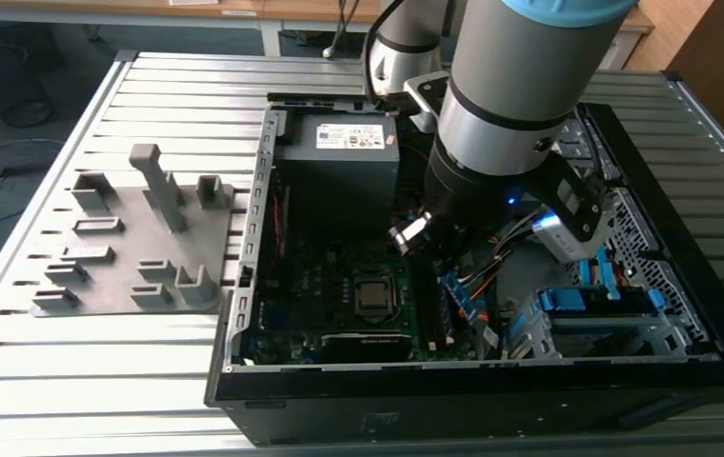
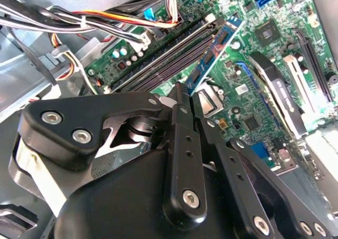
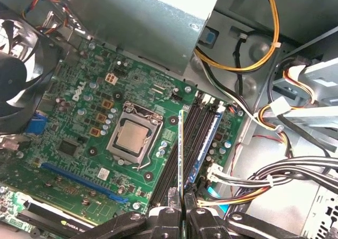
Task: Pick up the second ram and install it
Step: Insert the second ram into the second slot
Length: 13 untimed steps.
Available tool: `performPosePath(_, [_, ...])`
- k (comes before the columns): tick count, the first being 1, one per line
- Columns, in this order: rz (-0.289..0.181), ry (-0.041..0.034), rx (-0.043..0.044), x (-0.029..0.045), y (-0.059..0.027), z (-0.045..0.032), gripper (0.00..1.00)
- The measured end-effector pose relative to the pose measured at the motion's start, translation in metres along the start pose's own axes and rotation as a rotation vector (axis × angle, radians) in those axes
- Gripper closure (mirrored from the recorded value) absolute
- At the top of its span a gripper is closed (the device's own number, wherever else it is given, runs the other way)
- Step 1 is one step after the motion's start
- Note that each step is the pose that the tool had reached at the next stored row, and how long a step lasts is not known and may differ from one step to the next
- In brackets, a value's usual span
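Observation:
My gripper (image 3: 182, 206) is shut on the second ram (image 3: 181, 149), a thin blue-green stick seen edge-on in the first wrist view. In the second wrist view the same ram (image 2: 215, 48) reaches out from the closed gripper (image 2: 185, 94) over the motherboard. It hangs in line with the dark memory slots (image 3: 191, 139), beside the processor socket (image 3: 132, 136). Whether its lower edge touches a slot I cannot tell. In the exterior view the gripper (image 1: 421, 240) is down inside the open computer case (image 1: 254, 238).
Another blue stick (image 3: 209, 139) stands in a neighbouring slot. Cable bundles (image 3: 264, 181) run close beside the slots. A fan (image 3: 16, 86) and the power supply (image 1: 336, 157) border the board. A grey fixture block (image 1: 133, 238) sits on the slatted table, on the exterior view's left.

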<state>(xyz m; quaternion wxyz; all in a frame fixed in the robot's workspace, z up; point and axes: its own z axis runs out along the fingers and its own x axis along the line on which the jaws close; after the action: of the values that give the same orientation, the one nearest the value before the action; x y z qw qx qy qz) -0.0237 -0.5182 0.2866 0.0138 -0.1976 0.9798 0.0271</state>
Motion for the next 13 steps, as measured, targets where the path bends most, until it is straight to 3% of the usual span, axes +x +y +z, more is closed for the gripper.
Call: performPosePath(13, [0.044, -0.0021, 0.0017, 0.0000, 0.0000, 0.0000, 0.86])
